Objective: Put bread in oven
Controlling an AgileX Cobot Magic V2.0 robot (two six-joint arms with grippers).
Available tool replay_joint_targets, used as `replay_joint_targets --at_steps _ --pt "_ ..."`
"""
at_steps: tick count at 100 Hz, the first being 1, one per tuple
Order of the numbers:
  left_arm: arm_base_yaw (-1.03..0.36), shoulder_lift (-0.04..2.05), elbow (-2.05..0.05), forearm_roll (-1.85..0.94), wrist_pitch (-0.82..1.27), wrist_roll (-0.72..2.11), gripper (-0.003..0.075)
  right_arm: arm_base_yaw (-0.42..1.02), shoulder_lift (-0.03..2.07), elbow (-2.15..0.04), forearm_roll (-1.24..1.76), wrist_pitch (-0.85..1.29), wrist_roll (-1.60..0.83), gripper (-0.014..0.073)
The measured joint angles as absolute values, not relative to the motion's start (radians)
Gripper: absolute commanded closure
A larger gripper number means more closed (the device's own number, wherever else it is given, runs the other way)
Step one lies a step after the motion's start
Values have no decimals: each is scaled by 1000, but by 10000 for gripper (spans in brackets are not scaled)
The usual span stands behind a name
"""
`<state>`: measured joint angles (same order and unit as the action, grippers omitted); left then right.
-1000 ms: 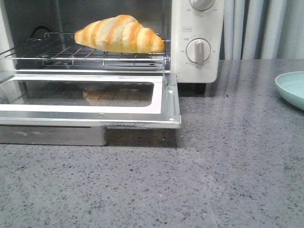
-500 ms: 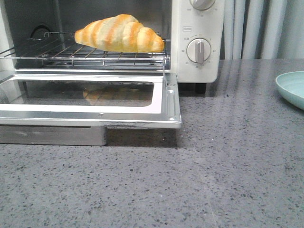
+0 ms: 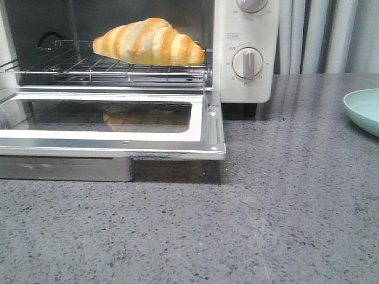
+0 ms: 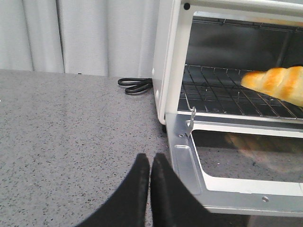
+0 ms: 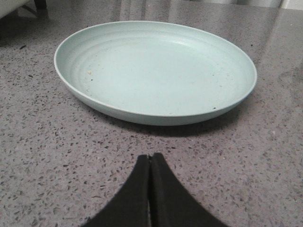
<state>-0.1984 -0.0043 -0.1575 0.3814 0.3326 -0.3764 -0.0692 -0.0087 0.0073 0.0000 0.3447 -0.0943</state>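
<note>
Oven [image 3: 246, 53], plate [image 3: 364, 109] on countertop [image 3: 266, 207]

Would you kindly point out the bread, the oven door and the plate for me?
bread [image 3: 148, 41], front view, middle of its striped top.
oven door [image 3: 204, 127], front view, right side of its frame.
plate [image 5: 156, 71], right wrist view, bare centre.

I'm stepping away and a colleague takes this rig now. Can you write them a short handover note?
Left hand: shut, holding nothing, low over the counter by the oven's left front corner.
Right hand: shut, holding nothing, facing the plate, which has nothing on it.
Bread: lying on the rack inside the oven, towards its right side.
Done: bread is in the oven.
Left: the door is down and open; shut it if wanted. Neither hand is near it at the right side.
</note>
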Motion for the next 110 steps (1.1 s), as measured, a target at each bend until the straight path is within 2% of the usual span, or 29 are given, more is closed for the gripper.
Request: replay_joint_targets --at_steps 23,43,56,72,85,110 --pt "-198 -4 -139 384 326 -342 741 -69 -9 7 0 345 -96 669" --pt "-130 -4 -129 208 332 -85 741 -69 -9 7 0 345 -98 669" --pt "-72 -4 -100 38 249 70 741 -69 -9 7 0 345 -98 669" --pt "-36 -4 -3 -8 115 38 741 -69 -9 7 0 345 -98 669" --pt "-36 -4 1 -17 128 0 741 -69 -9 7 0 345 -98 669" --pt "-36 -4 1 -17 312 -10 741 -69 -9 7 0 345 -98 669"
